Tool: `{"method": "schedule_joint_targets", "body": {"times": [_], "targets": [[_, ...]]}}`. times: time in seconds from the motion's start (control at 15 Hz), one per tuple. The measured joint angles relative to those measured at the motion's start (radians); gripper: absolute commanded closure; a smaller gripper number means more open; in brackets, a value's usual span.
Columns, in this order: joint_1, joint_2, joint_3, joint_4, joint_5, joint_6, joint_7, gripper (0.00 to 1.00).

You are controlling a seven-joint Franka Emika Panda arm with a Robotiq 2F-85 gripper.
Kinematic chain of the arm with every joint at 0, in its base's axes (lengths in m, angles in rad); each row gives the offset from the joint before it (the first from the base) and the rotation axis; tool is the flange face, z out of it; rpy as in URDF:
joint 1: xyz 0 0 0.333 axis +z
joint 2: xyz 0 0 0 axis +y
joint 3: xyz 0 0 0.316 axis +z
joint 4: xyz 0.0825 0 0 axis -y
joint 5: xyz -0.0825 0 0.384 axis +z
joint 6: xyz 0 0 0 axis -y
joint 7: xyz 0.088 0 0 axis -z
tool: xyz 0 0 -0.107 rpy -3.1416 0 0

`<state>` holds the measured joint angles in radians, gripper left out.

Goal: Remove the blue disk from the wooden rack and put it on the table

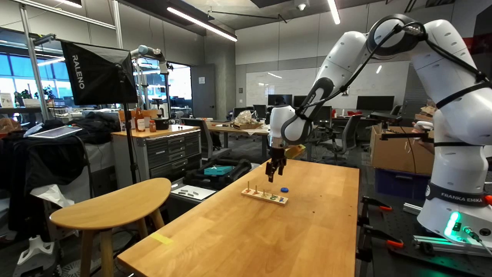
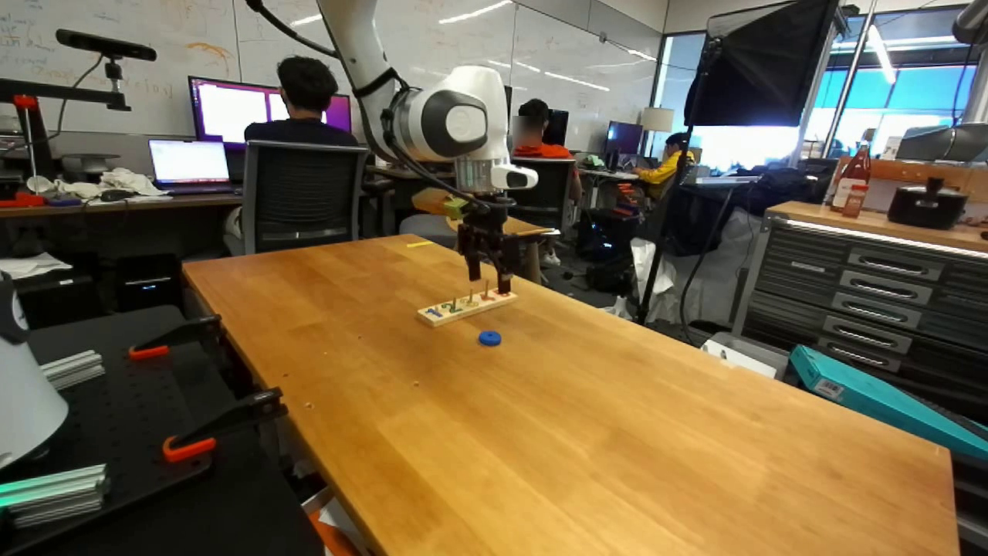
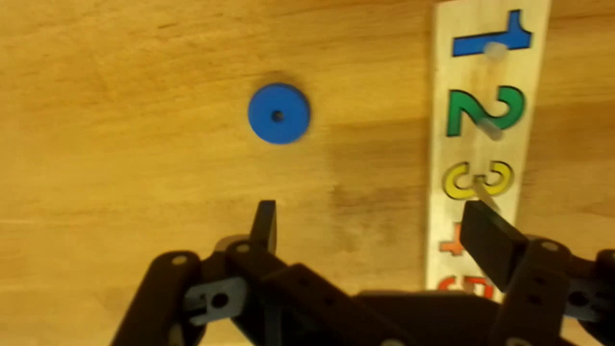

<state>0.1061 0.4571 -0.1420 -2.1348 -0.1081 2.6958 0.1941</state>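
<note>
The blue disk lies flat on the table, apart from the wooden rack. In an exterior view the disk sits beside the rack. In the wrist view the disk has a small centre hole. The rack there shows numbers 1 to 5 and thin pegs, with no disk on it; its lower end is partly hidden by the gripper. My gripper is open and empty above the table. In both exterior views the gripper hangs above the rack area.
Orange-tipped clamps hold at the robot-side table edge. A smaller round-edged wooden table stands beside the long table. A teal box lies beyond the far edge. A softbox light stands behind.
</note>
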Motion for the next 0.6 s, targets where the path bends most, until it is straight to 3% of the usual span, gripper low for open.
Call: {"method": "schedule_joint_targets", "body": {"times": [0.6], "targets": [[0.017, -0.413, 0.113, -0.059, -0.002, -0.328, -0.046, 0.00]]}}
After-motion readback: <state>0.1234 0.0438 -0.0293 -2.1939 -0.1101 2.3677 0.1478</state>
